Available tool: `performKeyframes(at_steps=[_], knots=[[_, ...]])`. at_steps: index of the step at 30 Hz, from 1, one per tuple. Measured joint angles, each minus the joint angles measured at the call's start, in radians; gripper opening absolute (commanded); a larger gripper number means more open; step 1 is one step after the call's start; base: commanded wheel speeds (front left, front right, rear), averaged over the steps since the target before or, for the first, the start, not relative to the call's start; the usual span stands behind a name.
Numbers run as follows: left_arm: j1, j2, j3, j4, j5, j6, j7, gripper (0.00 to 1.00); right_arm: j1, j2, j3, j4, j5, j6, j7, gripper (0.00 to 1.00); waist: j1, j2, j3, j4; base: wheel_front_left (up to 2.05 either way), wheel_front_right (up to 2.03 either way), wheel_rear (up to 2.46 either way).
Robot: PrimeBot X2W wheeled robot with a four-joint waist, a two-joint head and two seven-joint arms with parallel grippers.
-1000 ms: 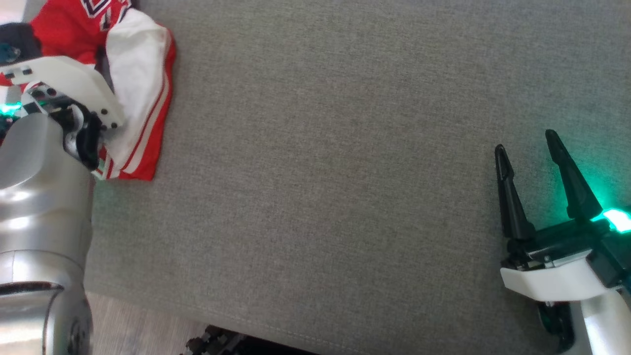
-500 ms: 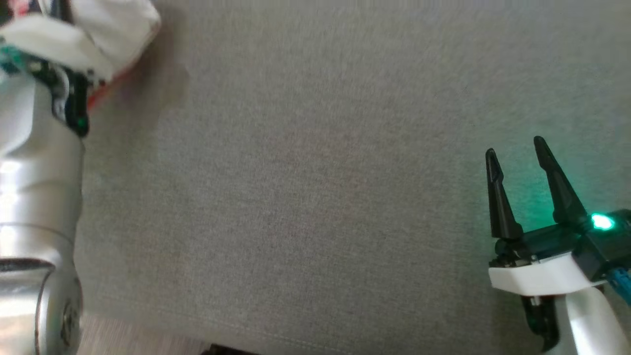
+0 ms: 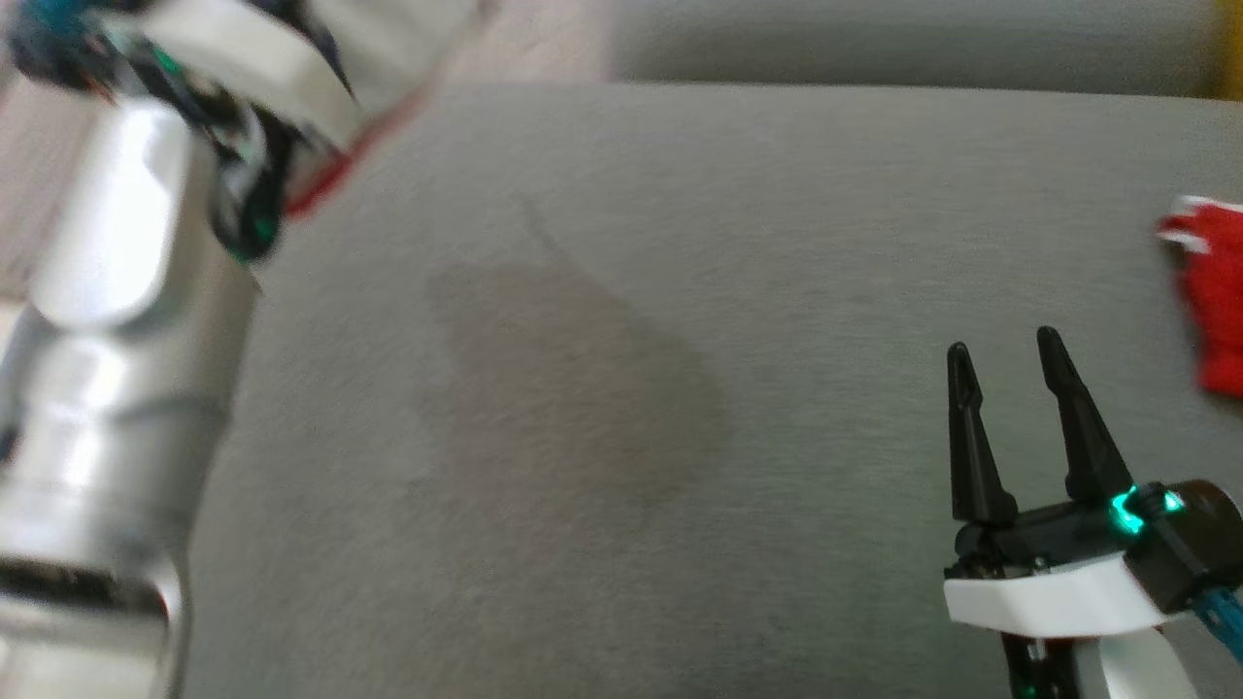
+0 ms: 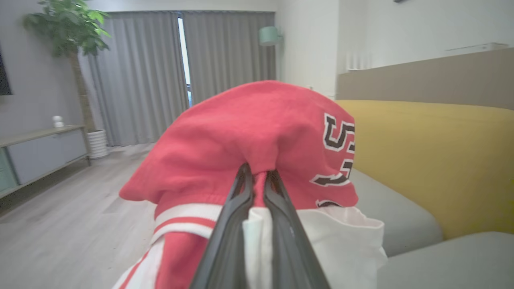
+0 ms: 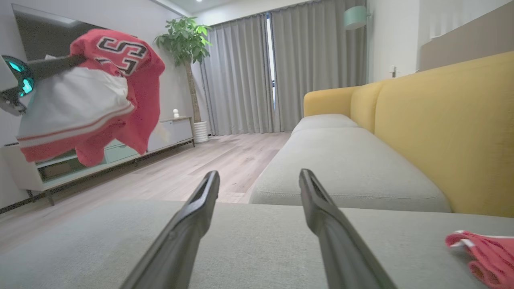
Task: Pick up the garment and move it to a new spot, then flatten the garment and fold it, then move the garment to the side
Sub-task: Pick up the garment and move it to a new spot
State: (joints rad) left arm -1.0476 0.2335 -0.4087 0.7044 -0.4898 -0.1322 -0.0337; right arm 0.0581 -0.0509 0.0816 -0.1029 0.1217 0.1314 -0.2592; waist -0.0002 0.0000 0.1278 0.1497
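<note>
The garment (image 4: pixel 257 128), a red jersey with white striped sleeves and dark lettering, hangs bunched in the air off the cushion. My left gripper (image 4: pixel 257 170) is shut on a fold of its red cloth. From the right wrist the garment (image 5: pixel 100 92) dangles at the upper left above the floor. In the blurred head view a red edge of the garment (image 3: pixel 325 180) shows beside my left arm (image 3: pixel 126 291) at the top left. My right gripper (image 3: pixel 1003 345) stands open and empty, low over the grey cushion (image 3: pixel 631 388), as its own camera also shows (image 5: pixel 259 174).
A small red cloth with white trim (image 3: pixel 1214 311) lies on the cushion to the right of my right gripper (image 5: pixel 486 253). A yellow sofa back (image 5: pixel 441 120) rises at the right. Wooden floor (image 5: pixel 209 160), a low cabinet (image 5: pixel 80 164) and a potted plant (image 5: pixel 184 44) lie beyond.
The left gripper has shut on the garment and raised it off the cushion. The head camera has shifted, bringing the cushion's far edge and the small red cloth into view.
</note>
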Motion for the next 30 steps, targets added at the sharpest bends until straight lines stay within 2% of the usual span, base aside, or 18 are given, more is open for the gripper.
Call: performKeyframes(at_steps=[7, 9, 11, 15, 19, 20, 21, 22, 26, 30], knots=[[0.235, 0.004, -0.117, -0.203, -0.06, 0.002, 0.094, 0.0, 0.028, 0.004, 0.0, -0.014, 0.054, 0.0, 0.0, 1.0, 0.0, 0.0, -0.07, -0.169, 0.0, 0.0, 0.0], [0.3, -0.012, -0.15, -0.233, -0.056, 0.019, 0.103, 0.0, 0.034, 0.004, 0.003, -0.018, 0.061, 0.0, 0.0, 1.0, 0.0, 0.0, -0.08, -0.218, 0.0, 0.0, 0.0], [0.363, -0.045, -0.174, -0.238, -0.056, 0.044, 0.103, 0.0, 0.035, 0.004, 0.008, -0.021, 0.071, 0.0, 0.0, 1.0, 0.0, 0.0, -0.081, -0.266, 0.0, 0.0, 0.0], [0.467, -0.115, -0.211, -0.196, -0.066, 0.065, 0.071, 0.0, 0.031, 0.004, 0.037, -0.029, 0.077, 0.0, 0.0, 1.0, 0.0001, 0.0, -0.059, -0.347, 0.0, 0.0, 0.0], [0.507, -0.146, -0.265, -0.106, -0.031, 0.079, 0.002, 0.0, 0.018, 0.005, 0.06, -0.028, 0.101, 0.0, 0.0, 1.0, 0.0004, 0.0, -0.002, -0.397, 0.0, 0.0, 0.0], [0.509, -0.149, -0.271, -0.084, -0.024, 0.089, -0.019, 0.42, 0.008, 0.005, 0.06, -0.028, 0.105, 0.0, 0.0, 1.0, 0.0005, 0.0, 0.014, -0.405, 0.0, 0.0, 0.0], [0.51, -0.151, -0.276, -0.067, -0.016, 0.091, -0.042, 0.42, -0.003, 0.005, 0.06, -0.028, 0.108, 0.0, 0.0, 1.0, 0.0005, 0.0, 0.028, -0.413, 0.0, 0.0, 0.0], [0.51, -0.154, -0.276, -0.055, -0.012, 0.098, -0.067, 1.0, -0.012, 0.005, 0.06, -0.028, 0.109, 0.0, 0.0, 1.0, 0.0005, 0.0, 0.04, -0.419, 0.0, 0.0, 0.0], [0.509, -0.174, -0.277, -0.036, -0.007, 0.123, -0.17, 1.0, -0.015, 0.005, 0.057, -0.006, 0.109, 0.0, 0.0, 1.0, 0.0005, 0.0, 0.049, -0.417, 0.0, 0.0, 0.0], [0.51, -0.179, -0.269, -0.039, -0.001, 0.164, -0.203, 1.0, -0.006, 0.005, 0.047, 0.012, 0.11, 0.0, 0.0, 1.0, 0.0004, 0.0, 0.019, -0.405, 0.0, 0.0, 0.0]])
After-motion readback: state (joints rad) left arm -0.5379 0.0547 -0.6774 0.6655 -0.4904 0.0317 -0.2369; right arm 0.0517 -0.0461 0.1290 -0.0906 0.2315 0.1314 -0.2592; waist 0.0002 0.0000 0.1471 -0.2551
